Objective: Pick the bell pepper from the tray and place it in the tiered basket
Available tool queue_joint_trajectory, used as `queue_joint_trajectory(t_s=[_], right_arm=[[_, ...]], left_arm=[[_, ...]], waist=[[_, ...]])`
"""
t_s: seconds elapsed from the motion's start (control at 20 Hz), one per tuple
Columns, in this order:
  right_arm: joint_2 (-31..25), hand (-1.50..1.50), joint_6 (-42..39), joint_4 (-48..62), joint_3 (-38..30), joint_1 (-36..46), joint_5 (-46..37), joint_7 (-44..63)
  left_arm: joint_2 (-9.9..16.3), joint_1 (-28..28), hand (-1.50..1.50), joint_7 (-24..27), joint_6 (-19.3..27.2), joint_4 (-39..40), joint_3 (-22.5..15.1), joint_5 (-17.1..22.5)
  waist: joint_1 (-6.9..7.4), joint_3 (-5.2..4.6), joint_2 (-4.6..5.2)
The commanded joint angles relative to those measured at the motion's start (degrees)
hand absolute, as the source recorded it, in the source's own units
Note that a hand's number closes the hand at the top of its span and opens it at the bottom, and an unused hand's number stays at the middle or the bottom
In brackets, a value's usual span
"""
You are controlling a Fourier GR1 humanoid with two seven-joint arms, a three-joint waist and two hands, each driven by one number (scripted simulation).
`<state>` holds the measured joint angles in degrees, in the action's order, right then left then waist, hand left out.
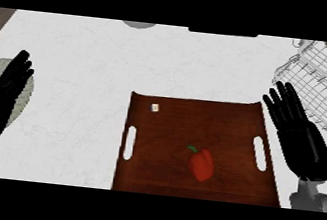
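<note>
I see the red bell pepper [202, 164] lying on its side on the brown tray [171, 133], a little right of the middle, green stem toward the far left. The wire tiered basket [319, 83] stands at the far right corner of the counter [90, 64], well apart from the pepper. My right robot hand [302, 139] rests just beside the tray's right edge, fingers straight and spread, holding nothing; the left robot hand [1, 97] rests the same way over a pale plate [24, 92] at the left edge.

My worries: the pepper is rounded and could roll away as fingers close on it, and the tray's raised edge may catch the hand coming in low. On the carry, the hand could snag the basket's wire rim.

A small white tag [154, 107] lies near the tray's far edge; I can't read any writing on it, and I see no brands elsewhere.
</note>
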<state>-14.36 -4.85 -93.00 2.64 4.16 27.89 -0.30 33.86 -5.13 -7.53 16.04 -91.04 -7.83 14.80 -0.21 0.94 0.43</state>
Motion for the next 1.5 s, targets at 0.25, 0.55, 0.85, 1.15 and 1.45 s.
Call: queue_joint_trajectory(t_s=[0.25,0.55,0.85,1.15,1.45], right_arm=[[-9.7,1.5,11.8,-9.1,-3.0,6.2,-22.2,-4.5],[5.1,-1.5,36.4,-9.6,-9.2,-6.6,-25.7,-2.5],[1.3,-1.5,32.8,-29.1,3.0,-18.3,-36.3,9.0],[-12.1,-1.5,19.7,-32.1,10.5,-24.9,-43.5,25.4],[-19.4,-1.5,12.4,-39.8,16.4,-20.7,-59.2,46.0]], left_arm=[[-10.1,7.8,0.0,1.9,5.6,5.6,-5.6,-3.1],[-15.4,9.9,0.0,4.5,7.4,7.1,-8.6,-4.0],[-17.2,8.2,0.0,4.8,6.6,8.9,-8.7,-5.5],[-16.7,8.7,0.0,7.1,5.6,11.4,-7.6,-4.9],[-17.3,7.7,0.0,7.0,5.4,11.7,-8.7,-5.9]], waist=[[-0.19,-1.33,-0.59],[-1.41,-1.03,-0.67],[-0.54,-1.03,-0.63],[-0.89,-1.4,-0.52],[0.47,-1.55,-0.29]])
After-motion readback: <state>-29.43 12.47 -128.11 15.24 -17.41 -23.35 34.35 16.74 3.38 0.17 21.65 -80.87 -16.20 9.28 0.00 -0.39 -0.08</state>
